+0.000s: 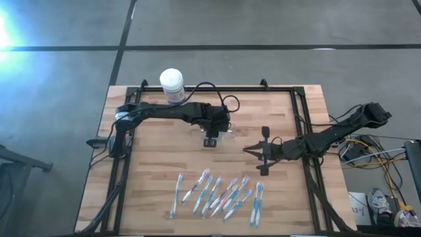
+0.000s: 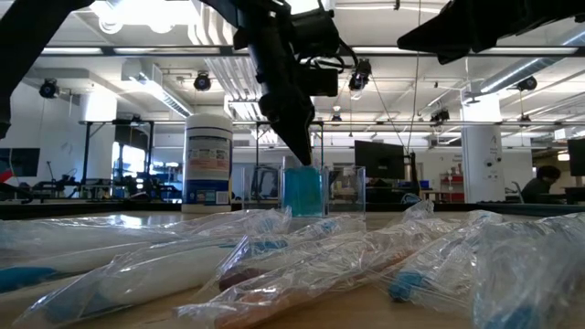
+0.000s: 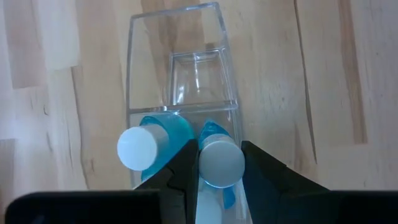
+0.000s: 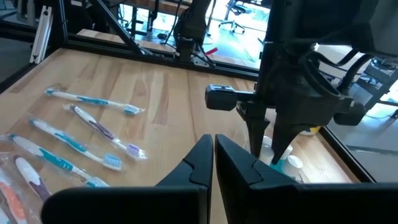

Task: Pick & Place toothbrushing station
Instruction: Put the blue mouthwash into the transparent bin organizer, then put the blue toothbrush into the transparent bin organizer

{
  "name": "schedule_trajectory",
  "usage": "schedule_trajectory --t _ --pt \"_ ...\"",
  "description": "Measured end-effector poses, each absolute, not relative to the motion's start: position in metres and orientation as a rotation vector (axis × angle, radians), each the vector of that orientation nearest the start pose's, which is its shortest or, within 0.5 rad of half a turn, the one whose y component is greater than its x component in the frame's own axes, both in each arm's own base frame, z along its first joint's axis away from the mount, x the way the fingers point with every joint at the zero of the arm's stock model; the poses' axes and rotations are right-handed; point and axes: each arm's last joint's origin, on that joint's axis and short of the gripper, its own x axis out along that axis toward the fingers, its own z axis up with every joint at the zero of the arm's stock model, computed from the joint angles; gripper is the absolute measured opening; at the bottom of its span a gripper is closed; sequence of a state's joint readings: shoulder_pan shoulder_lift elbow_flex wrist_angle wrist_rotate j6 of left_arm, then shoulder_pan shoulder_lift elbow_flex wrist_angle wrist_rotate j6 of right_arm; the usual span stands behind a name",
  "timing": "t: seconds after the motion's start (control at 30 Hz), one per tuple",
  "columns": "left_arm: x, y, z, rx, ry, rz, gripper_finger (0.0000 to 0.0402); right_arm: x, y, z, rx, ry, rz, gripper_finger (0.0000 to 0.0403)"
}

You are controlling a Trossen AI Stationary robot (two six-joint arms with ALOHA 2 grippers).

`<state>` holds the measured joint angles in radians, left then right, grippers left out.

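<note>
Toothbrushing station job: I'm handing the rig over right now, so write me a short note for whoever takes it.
Left hand: over the table's middle, fingers closed on the upright white-capped blue bottle inside the toothbrushing station, a clear colourless plastic holder.
Right hand: shut, empty, waiting just right of the station.
Things: a second white-capped blue bottle stands in the same compartment; the other compartment is empty. Wrapped toothbrushes lie in a row at the near edge; white cylindrical tub at the far edge.
Done: no brushes seated yet.
Left: release, back out, likely load the brushes.
</note>
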<state>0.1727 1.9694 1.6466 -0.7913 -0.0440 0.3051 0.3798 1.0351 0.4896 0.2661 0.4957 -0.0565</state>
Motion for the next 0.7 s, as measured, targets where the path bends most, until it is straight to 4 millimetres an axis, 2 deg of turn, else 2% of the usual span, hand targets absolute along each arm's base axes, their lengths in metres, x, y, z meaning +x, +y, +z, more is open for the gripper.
schedule_trajectory --t 0.07,0.23,0.37,0.53,0.63,0.7 --pt "0.410 0.073 0.240 0.201 1.129 0.023 0.0104 0.205 0.067 0.229 -0.175 0.257 -0.108 0.0013" --pt "0.412 0.073 0.248 0.205 1.098 0.031 0.0191 0.205 0.067 0.229 -0.174 0.257 -0.106 0.0013" --pt "0.414 0.074 0.261 0.207 1.075 0.036 0.0233 0.205 0.067 0.229 -0.175 0.259 -0.104 0.0013" --pt "0.409 0.070 0.288 0.184 1.119 0.035 0.0244 0.205 0.067 0.228 -0.177 0.264 -0.104 0.0013" --pt "0.395 0.065 0.313 0.151 1.162 0.019 0.0241 0.205 0.067 0.228 -0.178 0.266 -0.103 0.0013" --pt "0.381 0.058 0.335 0.130 1.114 -0.021 0.0232 0.205 0.067 0.227 -0.177 0.266 -0.103 0.0013"
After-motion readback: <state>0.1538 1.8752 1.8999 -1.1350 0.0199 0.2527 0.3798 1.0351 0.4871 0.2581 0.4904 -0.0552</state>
